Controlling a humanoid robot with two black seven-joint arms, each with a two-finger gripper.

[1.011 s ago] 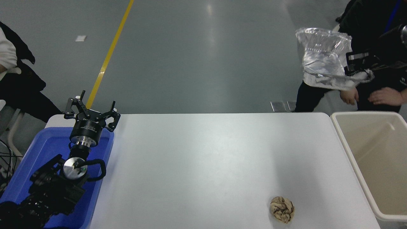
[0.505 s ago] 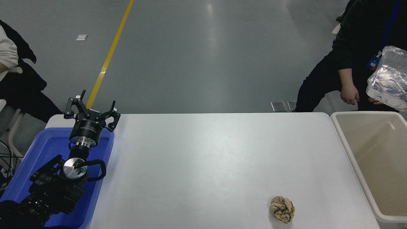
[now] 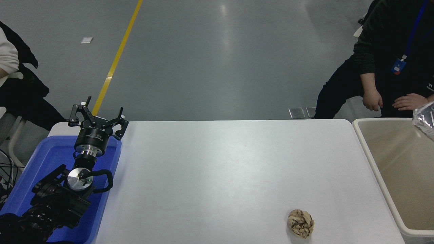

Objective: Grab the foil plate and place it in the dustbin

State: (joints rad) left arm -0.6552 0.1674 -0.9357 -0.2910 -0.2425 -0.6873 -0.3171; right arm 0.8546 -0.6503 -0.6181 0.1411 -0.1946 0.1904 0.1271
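Only a corner of the shiny silver foil plate [image 3: 425,119] shows, at the right edge of the picture, over the far end of the cream-beige dustbin [image 3: 373,159]. Whatever carries it lies outside the frame, and my right gripper is out of view. The inside of the dustbin that shows is bare. My left gripper [image 3: 97,112] stays parked at the lower left above a blue tub, its fingers spread open and holding nothing.
A blue plastic tub [image 3: 40,162] stands at the table's left end under my left arm. A crumpled brown paper ball [image 3: 300,222] lies near the front right of the white table [image 3: 220,169]. A person [image 3: 390,61] sits at the far right, hands on knees; another sits at the far left.
The foil plate has moved right and down, from in front of the person to the picture's right edge over the dustbin. The right gripper that held it has left the view. The left arm has not moved.
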